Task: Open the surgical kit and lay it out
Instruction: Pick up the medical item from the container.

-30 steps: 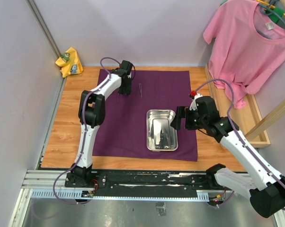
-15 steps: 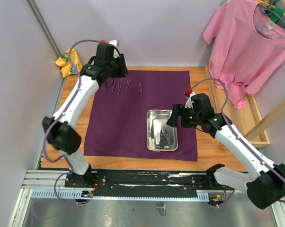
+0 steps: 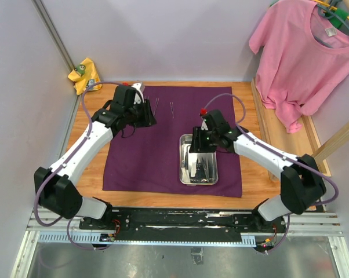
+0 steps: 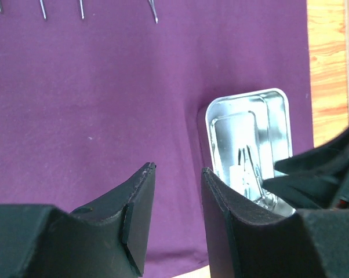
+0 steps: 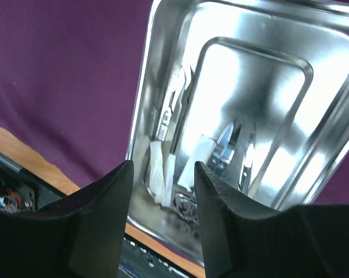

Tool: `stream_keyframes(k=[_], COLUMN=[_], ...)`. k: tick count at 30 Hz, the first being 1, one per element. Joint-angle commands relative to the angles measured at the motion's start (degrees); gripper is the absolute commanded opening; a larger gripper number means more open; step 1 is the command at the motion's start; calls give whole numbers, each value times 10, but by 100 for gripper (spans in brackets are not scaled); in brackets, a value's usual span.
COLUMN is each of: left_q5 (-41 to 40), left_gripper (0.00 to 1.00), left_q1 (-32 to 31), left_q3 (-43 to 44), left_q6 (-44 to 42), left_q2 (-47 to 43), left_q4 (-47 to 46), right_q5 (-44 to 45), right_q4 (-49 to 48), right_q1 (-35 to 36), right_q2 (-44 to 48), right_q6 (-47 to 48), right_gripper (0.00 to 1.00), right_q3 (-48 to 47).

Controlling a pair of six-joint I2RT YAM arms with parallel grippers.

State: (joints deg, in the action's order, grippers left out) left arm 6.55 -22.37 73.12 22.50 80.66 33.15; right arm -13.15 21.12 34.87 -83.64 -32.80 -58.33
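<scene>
The dark purple cloth [image 3: 151,156] of the surgical kit lies spread flat on the wooden table. On its right part stands the steel tray [image 3: 199,183], holding white gauze [image 5: 158,165], forceps [image 5: 170,113] and scissors [image 5: 228,145]. My right gripper [image 3: 196,147] hovers over the tray's far end, open, with nothing between its fingers [image 5: 218,197]. Slim metal instruments [image 3: 172,109] lie in a row at the cloth's far edge, their tips showing in the left wrist view [image 4: 82,8]. My left gripper [image 3: 149,118] hangs above the cloth's far left part, open and empty.
A pink T-shirt [image 3: 305,52] hangs at the back right above a wooden frame [image 3: 279,133]. A yellow bag [image 3: 84,75] lies in the far left corner. The arm bases stand on the rail [image 3: 180,220] along the near edge.
My left arm has risen from the cloth's far edge. My right gripper has moved left over the tray, and its jaws have narrowed.
</scene>
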Motion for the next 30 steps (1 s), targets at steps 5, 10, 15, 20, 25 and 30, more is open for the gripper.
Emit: stream_keyframes(k=[5, 10, 15, 20, 25, 30], left_q5=[35, 40, 47, 61, 63, 67], left_gripper=[43, 43, 43, 43, 43, 43], left_q1=[-4, -3, -3, -3, -3, -4], left_q3=[-21, -22, -27, -35, -38, -37], left_q6=[0, -10, -15, -14, -19, -21], left_q2=[-78, -96, -107, -115, -121, -123], left_q4=[-19, -6, -4, -9, -10, -10], right_q5=[120, 155, 191, 218, 236, 246], right_q4=[28, 41, 63, 89, 98, 103], right_q1=[55, 79, 102, 113, 116, 119], right_q2=[-90, -137, -170, -192, -206, -221], right_q6=[-29, -41, -55, -65, -72, -75], right_gripper=[43, 37, 33, 27, 27, 27], right_q3=[-82, -115, -143, -160, -168, -176])
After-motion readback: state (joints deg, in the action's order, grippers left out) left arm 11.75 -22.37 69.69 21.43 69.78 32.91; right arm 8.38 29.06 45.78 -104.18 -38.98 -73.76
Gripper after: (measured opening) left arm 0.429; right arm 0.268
